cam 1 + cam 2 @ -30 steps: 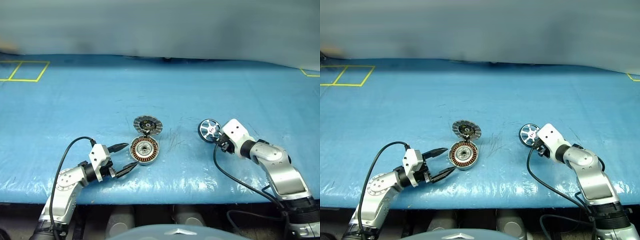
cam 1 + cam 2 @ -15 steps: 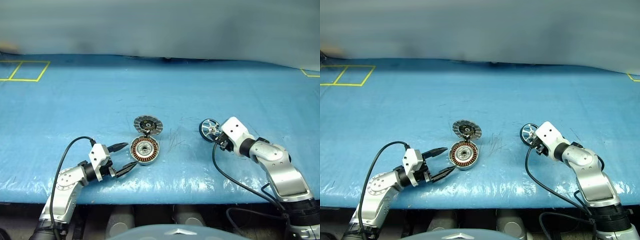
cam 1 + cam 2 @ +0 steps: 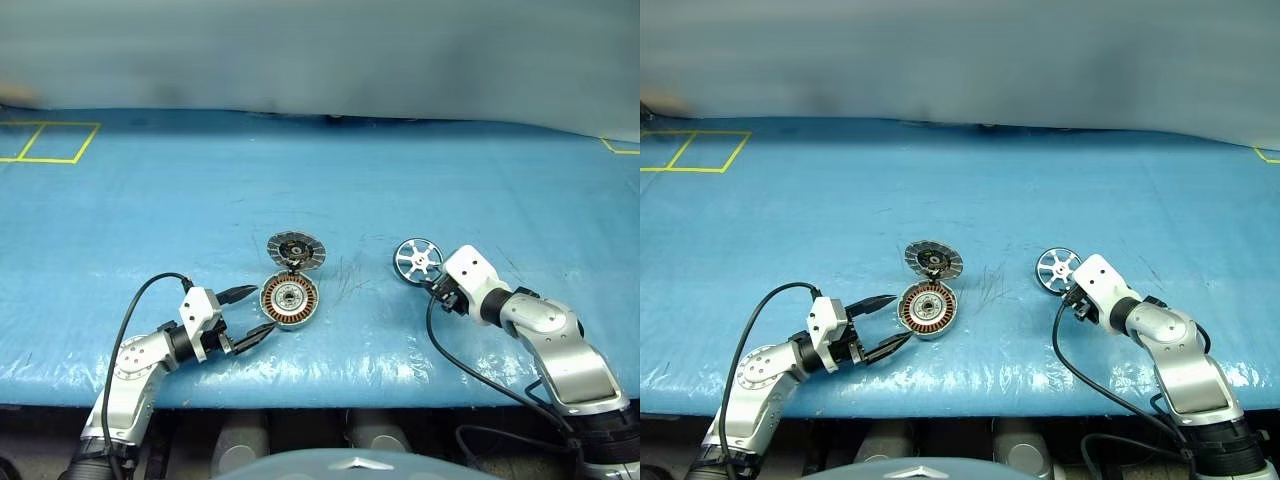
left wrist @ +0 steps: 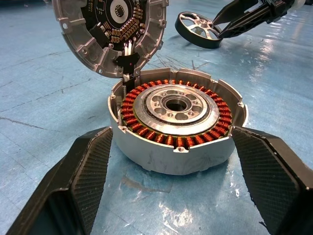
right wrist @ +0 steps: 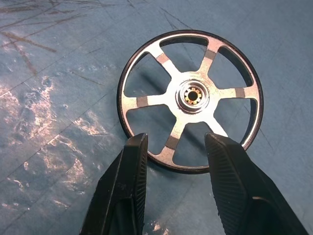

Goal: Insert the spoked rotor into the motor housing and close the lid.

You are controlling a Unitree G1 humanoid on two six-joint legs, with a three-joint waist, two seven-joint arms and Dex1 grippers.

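The motor housing [image 3: 290, 301] lies flat on the blue table, its copper windings ringing a silvery centre [image 4: 176, 112]. The lid [image 3: 296, 249] stands tilted up behind it, joined by short wires, with its dark-centred inner face [image 4: 110, 29] turned towards the housing. My left gripper [image 3: 258, 310] is open, one finger [image 4: 93, 166] on each side of the housing, not touching it. To the right, my right gripper [image 3: 436, 280] is part open at the near rim of the spoked rotor [image 3: 417, 260]. In the right wrist view the rotor [image 5: 192, 95] rests on the table, casting a shadow beside it.
A wrinkled blue sheet [image 3: 320, 180] covers the table, whose front edge [image 3: 320, 385] runs just below both arms. A yellow tape square [image 3: 50, 140] marks the far left, and a yellow corner [image 3: 615, 147] the far right. Scratch marks [image 3: 350, 275] lie between housing and rotor.
The right arm has shifted slightly and the rotor by its fingers now shows more of its silvery spoked face. The left gripper, housing and lid have not moved.
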